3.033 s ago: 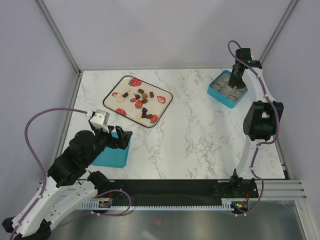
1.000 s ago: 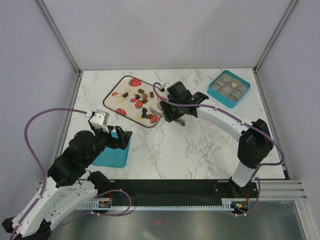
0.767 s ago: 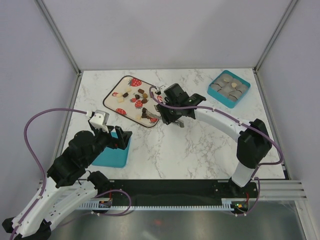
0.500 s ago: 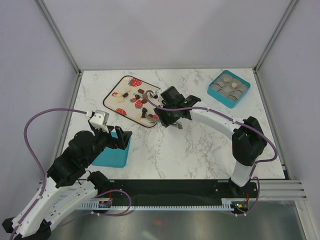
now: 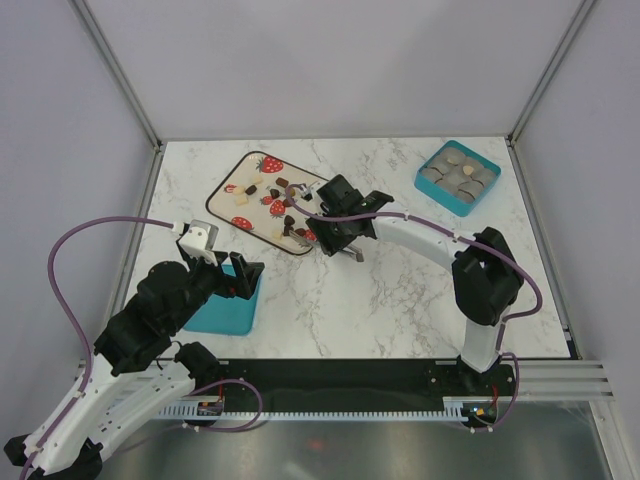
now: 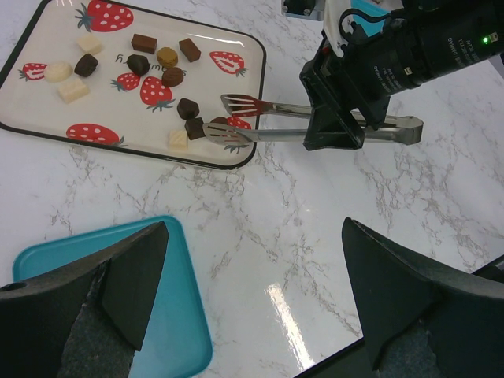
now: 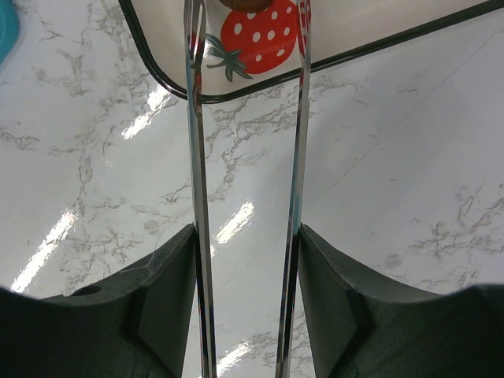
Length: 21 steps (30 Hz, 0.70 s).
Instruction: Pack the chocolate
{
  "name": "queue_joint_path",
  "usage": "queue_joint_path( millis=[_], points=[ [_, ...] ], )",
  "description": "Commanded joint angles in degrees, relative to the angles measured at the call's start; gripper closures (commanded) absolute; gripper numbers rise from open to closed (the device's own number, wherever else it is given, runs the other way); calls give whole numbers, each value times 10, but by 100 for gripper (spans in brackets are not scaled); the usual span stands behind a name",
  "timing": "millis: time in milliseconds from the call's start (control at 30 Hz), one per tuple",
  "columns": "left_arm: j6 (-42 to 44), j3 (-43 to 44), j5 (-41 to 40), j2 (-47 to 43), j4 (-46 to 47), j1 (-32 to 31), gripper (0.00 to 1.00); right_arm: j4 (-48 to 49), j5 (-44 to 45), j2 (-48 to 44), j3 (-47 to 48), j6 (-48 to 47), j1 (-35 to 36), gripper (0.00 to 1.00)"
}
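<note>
Light, hard and likely slippery, each chocolate piece [image 6: 187,108] at upper left wants the tongs [image 6: 276,135], clamped in the right gripper [image 6: 331,110] with tips apart, pinching its flat sides.

Robotics lab test cell, seen from overhead. A white marble-look tabletop [image 5: 400,290] fills the centre, boxed in by plain pale lilac panels [image 5: 330,60] and aluminium frame posts [image 5: 115,70] at upper left and upper right. Two white-and-black robot arms [image 5: 160,310] are bolted to a metal rail [image 5: 560,375] along the bottom edge.
</note>
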Motion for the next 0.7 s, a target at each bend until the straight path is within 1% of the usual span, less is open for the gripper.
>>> queue_joint_path(
  millis=[0, 667],
  points=[
    [21, -3, -8, -2, 10, -2, 0, 12, 7, 6, 30, -9, 5, 41],
    [21, -3, -7, -2, 10, -2, 0, 3, 5, 12, 38, -16, 5, 48]
  ],
)
